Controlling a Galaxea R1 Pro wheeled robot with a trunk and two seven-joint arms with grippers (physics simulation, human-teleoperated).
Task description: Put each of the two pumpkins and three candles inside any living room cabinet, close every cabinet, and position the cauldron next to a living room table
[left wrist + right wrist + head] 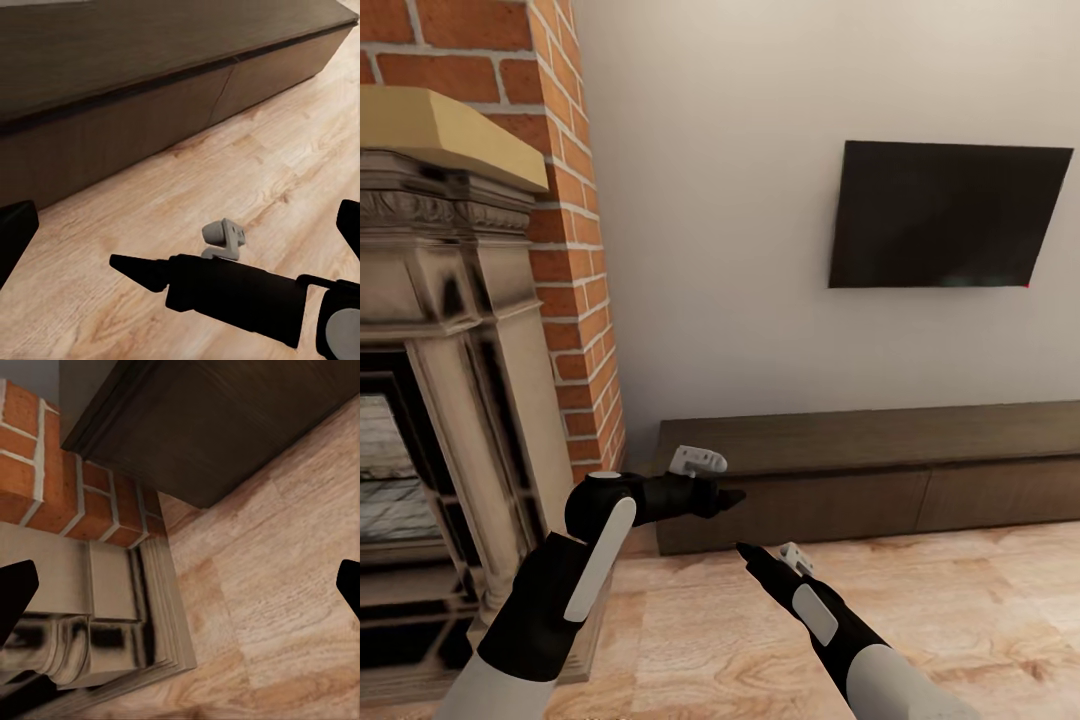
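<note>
Both arms sit low w/ nothing carried. My read: robot's squaring up to the cabinet (880, 480) before working its fronts. Left jaws (732, 496) hang just off the cabinet's near end by the brick fireplace (575, 300); in the left wrist view their tips sit wide at the edges, so spread. Right jaws (743, 548) hover over the wood floor (960, 620), also spread, empty. Cabinet's long axis runs along the wall under the TV (945, 215), fronts flush, apparently closed, facing the room.

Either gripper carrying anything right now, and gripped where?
Nothing is held. The left gripper and right gripper show empty near the cabinet; each wrist view shows fingertips wide apart over bare floor.
</note>
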